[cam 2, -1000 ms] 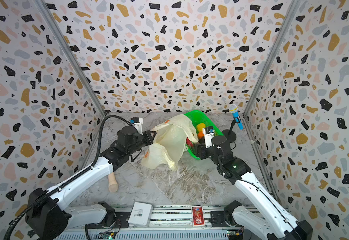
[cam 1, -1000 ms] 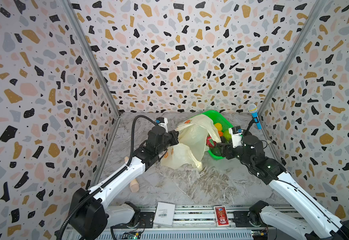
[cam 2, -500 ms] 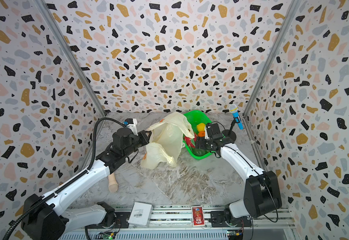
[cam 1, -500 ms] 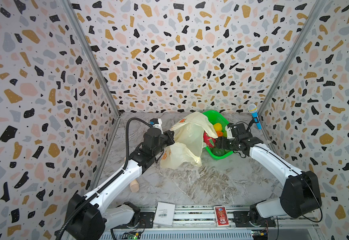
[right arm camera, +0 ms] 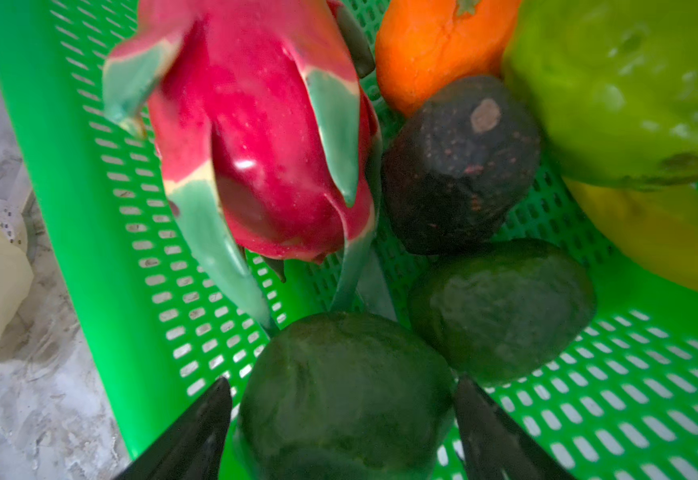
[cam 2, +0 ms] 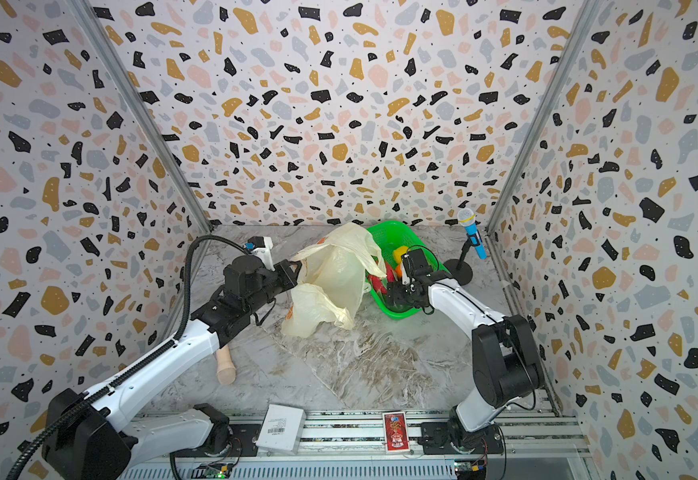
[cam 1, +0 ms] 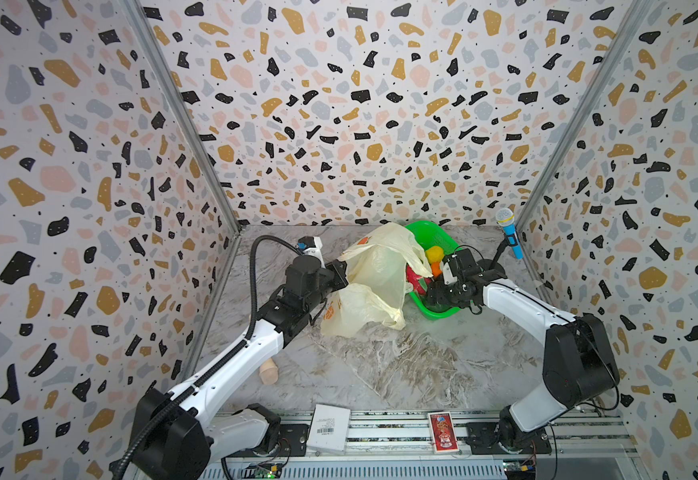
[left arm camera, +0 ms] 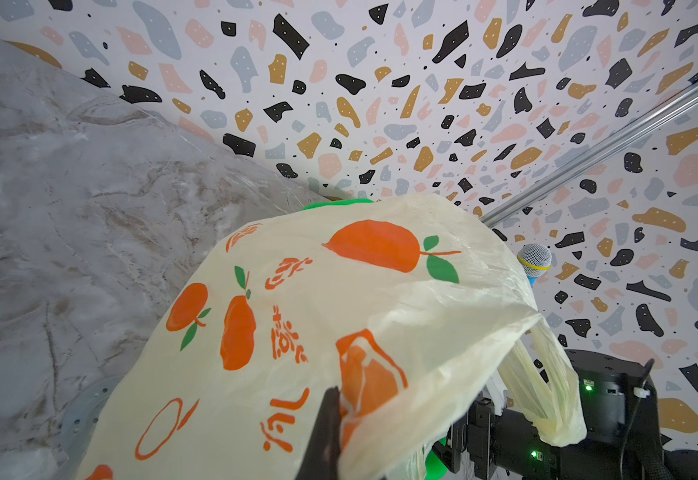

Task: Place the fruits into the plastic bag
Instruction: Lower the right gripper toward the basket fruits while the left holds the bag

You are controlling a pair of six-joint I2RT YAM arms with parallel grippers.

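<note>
Progress: early, no fruits [right arm camera: 256, 145] seen bagged, all in green basket [cam 1: 430, 237] | left gripper [cam 1: 341, 272] pinches plastic bag [cam 1: 376, 282], raised just beside basket | right gripper [right arm camera: 341, 386] inside basket, jaws spread astride dark green avocado [right arm camera: 343, 415] | left: every fruit

Pale yellow orange-printed bag [left arm camera: 318, 299], green mesh basket [right arm camera: 69, 166], red-pink fruit [right arm camera: 256, 124]

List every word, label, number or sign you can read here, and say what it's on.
Nothing is clear enough to quote.
plastic bag: orange characters beside the fruit prints, stylised, not legible.
white box: barcode label, digits too small to read.
red packet: printed design, too small to read.
</note>
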